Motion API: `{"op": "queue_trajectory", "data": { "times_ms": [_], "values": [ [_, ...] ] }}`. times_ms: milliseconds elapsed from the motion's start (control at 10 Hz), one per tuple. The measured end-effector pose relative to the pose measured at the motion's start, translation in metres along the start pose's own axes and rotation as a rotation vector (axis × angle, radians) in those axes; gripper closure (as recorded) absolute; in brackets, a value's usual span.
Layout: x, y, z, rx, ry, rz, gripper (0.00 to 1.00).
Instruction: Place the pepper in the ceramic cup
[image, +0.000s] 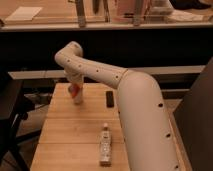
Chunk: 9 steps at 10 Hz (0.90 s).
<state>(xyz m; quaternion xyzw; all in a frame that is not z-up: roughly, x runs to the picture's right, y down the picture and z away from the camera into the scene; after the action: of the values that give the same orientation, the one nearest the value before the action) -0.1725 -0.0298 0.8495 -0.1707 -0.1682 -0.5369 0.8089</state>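
Single arm (102, 76) reached in from the near right, across a wooden table (70, 137), and bent downward at its far-left end. Claw (75, 86) pointed down over the far-left part of the tabletop, mostly hidden under the white wrist housing. How wide it stood could not be told, nor whether it actually had hold of anything. Pepper (73, 90) showed as a small orange-red patch right at the claw's tip, on its left side, in contact with it or very nearly so. Ceramic cup (78, 99) stood upright directly beneath the claw, pale, with the pepper at its mouth. Whether the pepper's lower end had passed below the rim could not be told. A small dark flat object (109, 98) lay on the table to the right of the claw, level with the cup and apart from it. A clear bottle (104, 145) lay on its side well nearer the camera than the claw and somewhat to its right, close beside the arm's thick white lower segment.
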Motion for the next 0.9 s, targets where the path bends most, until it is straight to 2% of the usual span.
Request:
{"op": "queue_trajectory", "data": {
  "times_ms": [900],
  "values": [
    [0.0106, -0.0010, 0.0007, 0.008, 0.015, 0.025, 0.92]
  ]
}}
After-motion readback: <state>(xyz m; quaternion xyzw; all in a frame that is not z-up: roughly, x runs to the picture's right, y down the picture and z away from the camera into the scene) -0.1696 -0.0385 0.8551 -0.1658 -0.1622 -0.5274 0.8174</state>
